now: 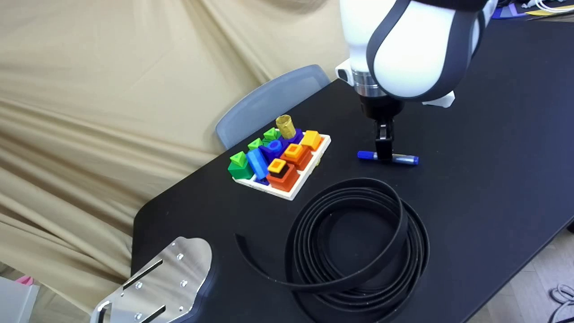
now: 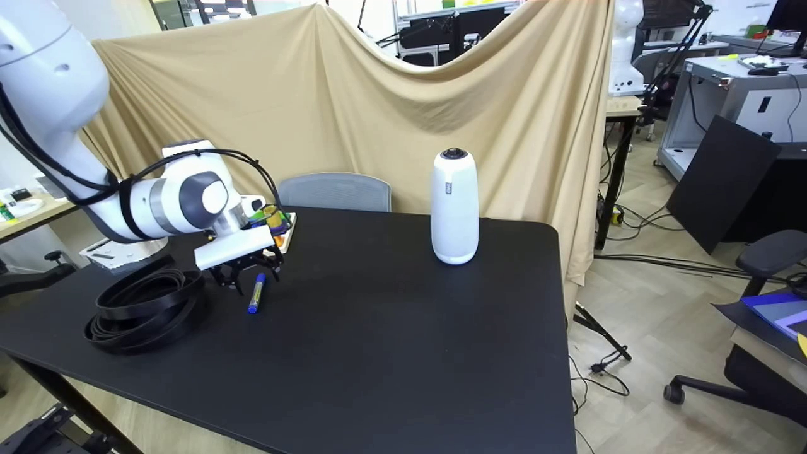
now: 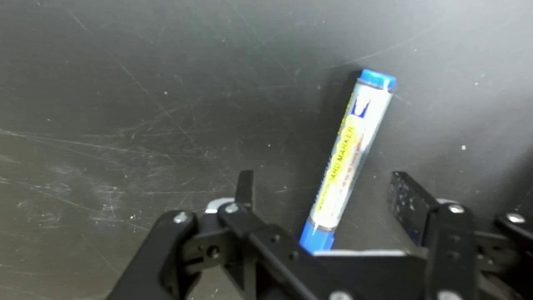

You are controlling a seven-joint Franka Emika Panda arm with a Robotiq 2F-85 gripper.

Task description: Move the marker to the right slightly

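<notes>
Now, with your gripper [image 3: 325,187] spread on either side of the marker [image 3: 349,154], right of centre in the wrist view, mind that the marker's slant could make it twist askew as you close.

In an exterior view, a white-and-grey jointed robot arm [image 2: 142,207] reaches over a flat black table [image 2: 403,334]. The fingers of its black two-fingered gripper [image 2: 258,285] stand apart, and a slim marker with blue ends [image 2: 256,294] lies between them — jutting forward on the tabletop. A coil of flat black strip [image 2: 154,310] sits to the left; well apart to the right — upright — stands a rounded white device with a dark top [image 2: 454,208].
</notes>
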